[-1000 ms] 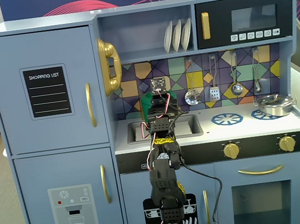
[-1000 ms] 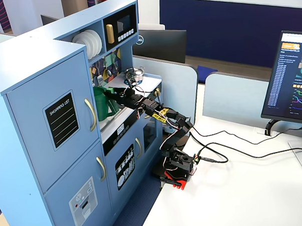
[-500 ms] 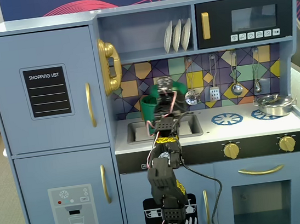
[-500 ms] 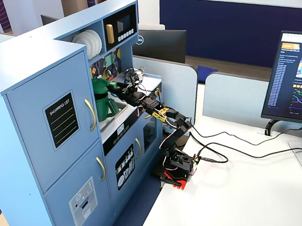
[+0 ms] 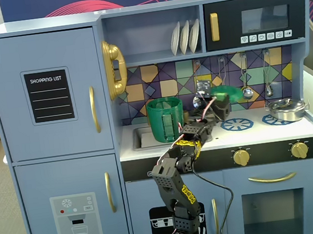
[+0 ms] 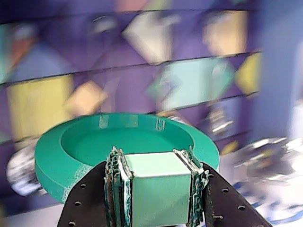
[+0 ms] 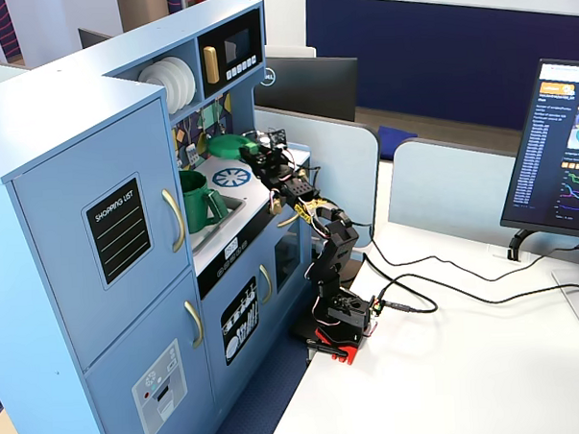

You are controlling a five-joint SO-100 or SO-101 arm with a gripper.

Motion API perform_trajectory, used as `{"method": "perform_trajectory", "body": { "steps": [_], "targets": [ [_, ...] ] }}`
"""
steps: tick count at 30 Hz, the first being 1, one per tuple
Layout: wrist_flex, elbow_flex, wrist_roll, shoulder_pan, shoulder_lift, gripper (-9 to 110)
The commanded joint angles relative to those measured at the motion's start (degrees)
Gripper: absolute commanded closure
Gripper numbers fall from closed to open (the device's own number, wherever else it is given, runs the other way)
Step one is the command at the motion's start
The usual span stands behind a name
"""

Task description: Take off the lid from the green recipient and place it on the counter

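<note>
Because the flat round green plastic lid (image 6: 128, 142) looks light and stiff, its edge handle suits gripping; the two-finger gripper (image 6: 156, 189) pinches it there.

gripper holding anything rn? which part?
Yes: the gripper is shut on the lid, clamped on the handle at its edge, lid held in the air, off the green recipient.

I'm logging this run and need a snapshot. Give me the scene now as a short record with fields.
lid: off the pot, held in the air above the counter
gripper: shut on the lid's handle
green recipient: open, upright in the sink
counter: lid not yet set down
silver pan: on the right burner in a fixed view
</note>
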Motion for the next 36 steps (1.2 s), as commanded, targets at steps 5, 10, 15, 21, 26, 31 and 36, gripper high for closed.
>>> {"method": "perform_trajectory", "body": {
  "steps": [5,10,15,21,26,31,36],
  "targets": [
    [-10.72,8.00,-1.93,3.87,-2.20,101],
    [-13.71,11.87,-2.64,4.04,-3.52,101],
    [-16.52,15.56,-3.34,4.13,-4.48,101],
    [-18.46,18.02,-4.31,4.04,-5.27,101],
    [-18.37,17.49,-6.06,3.87,-5.89,98],
    [-17.49,17.49,-4.57,4.75,-5.19,75],
    [-18.90,17.67,-1.23,4.92,-4.75,63]
  ]
}}
